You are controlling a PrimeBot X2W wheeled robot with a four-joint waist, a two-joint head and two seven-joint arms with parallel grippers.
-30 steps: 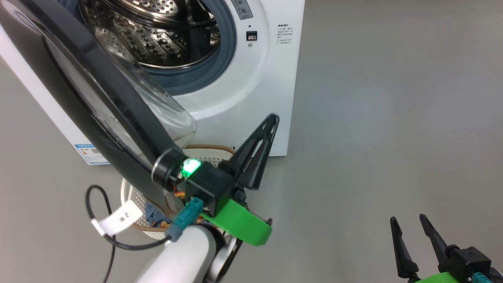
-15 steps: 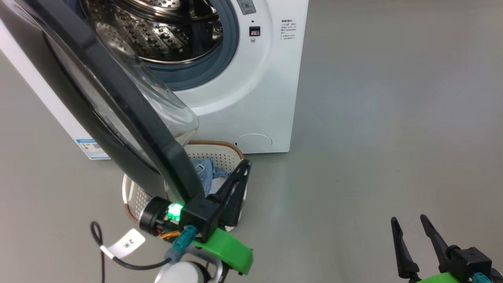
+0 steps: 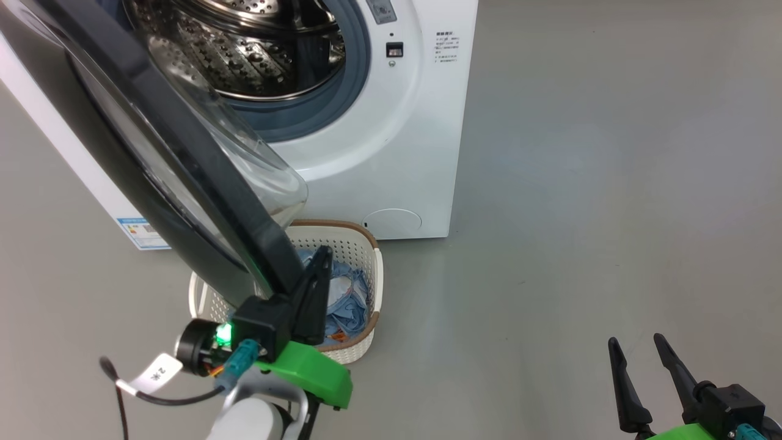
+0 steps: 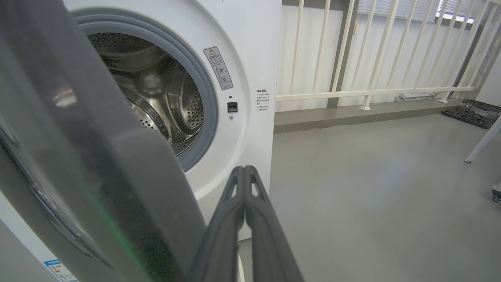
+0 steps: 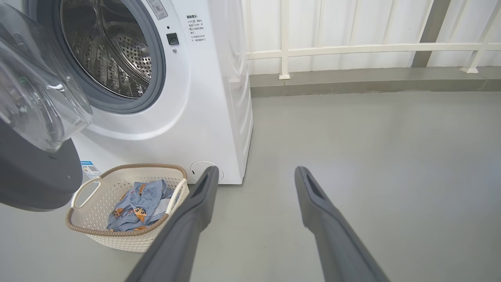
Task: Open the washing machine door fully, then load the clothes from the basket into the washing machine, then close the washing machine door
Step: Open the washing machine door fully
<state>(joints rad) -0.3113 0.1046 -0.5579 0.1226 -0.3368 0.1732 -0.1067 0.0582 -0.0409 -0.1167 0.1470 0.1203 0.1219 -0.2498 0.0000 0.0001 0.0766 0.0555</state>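
The white washing machine (image 3: 397, 153) stands with its steel drum (image 3: 244, 55) exposed. Its black washing machine door (image 3: 183, 165) is swung out toward me, the glass bowl (image 5: 39, 98) bulging inward. Below the door's free edge, the cream basket (image 3: 360, 342) sits on the floor with the light-blue clothes (image 3: 345, 302) inside. My left gripper (image 3: 324, 253) is shut and empty, fingers pointing up right beside the door's lower edge, over the basket; I cannot tell whether it touches. My right gripper (image 3: 635, 341) hangs open at the lower right, far from everything.
Bare grey floor (image 3: 580, 183) stretches right of the machine. A white railing (image 5: 352, 49) and low kerb run behind it. A table leg (image 4: 481, 145) and a dark tray (image 4: 473, 113) stand far right. A tagged black cable (image 3: 156, 373) trails from my left wrist.
My left arm has drawn back and down from in front of the machine to the door's lower edge, uncovering the basket and clothes. The right gripper has not moved.
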